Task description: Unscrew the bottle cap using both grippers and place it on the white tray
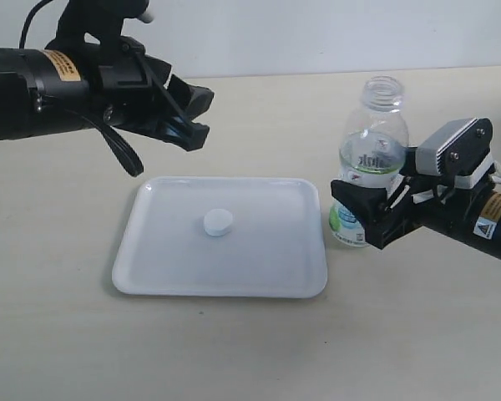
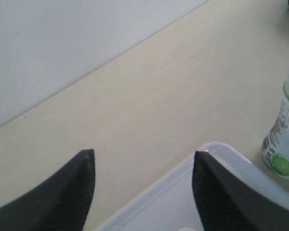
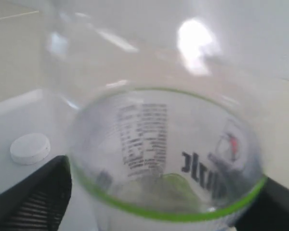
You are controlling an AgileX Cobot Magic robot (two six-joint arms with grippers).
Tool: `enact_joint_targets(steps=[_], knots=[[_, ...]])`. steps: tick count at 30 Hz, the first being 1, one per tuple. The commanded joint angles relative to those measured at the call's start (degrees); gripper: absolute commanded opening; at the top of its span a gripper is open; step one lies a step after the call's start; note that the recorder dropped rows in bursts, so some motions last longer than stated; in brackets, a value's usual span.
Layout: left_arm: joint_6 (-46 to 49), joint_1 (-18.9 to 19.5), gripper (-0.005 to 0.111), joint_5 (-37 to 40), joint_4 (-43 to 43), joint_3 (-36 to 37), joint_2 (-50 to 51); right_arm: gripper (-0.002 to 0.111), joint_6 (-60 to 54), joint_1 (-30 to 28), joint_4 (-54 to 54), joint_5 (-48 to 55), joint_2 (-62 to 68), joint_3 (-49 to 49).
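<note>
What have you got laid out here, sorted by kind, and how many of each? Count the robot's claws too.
bottle: 1
bottle cap: 1
white tray: 1
robot claws: 2 (left gripper, right gripper)
Total: 5

The small white cap (image 1: 218, 222) lies near the middle of the glossy white tray (image 1: 267, 276). The clear, labelled bottle (image 1: 374, 142) stands upright and uncapped just right of the tray, with the right gripper (image 1: 367, 213) bracketing its lower body. The left gripper (image 1: 196, 113) hovers above the tray's far edge, jaws apart and empty.
</note>
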Motion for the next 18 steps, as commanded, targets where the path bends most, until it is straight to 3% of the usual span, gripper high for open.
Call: enact_joint_targets(steps=[1, 7, 18], knots=[[-0.4, -0.3, 0.058, 0.9, -0.8, 0.3, -0.5, 0.085, 0.2, -0.1, -0.5, -1.3, -0.2, 0.0], [-0.4, -0.3, 0.058, 1.3, -0.8, 2.2, -4.3, 0.088, 3.6, -0.1, -2.9, -1.3, -4.4, 0.1], [-0.5, -0.3, 0.058, -3.0, -0.9, 11.3, -20.6, 0.088, 18.7, -0.1, -10.8, 27.2, -24.4, 0.1]])
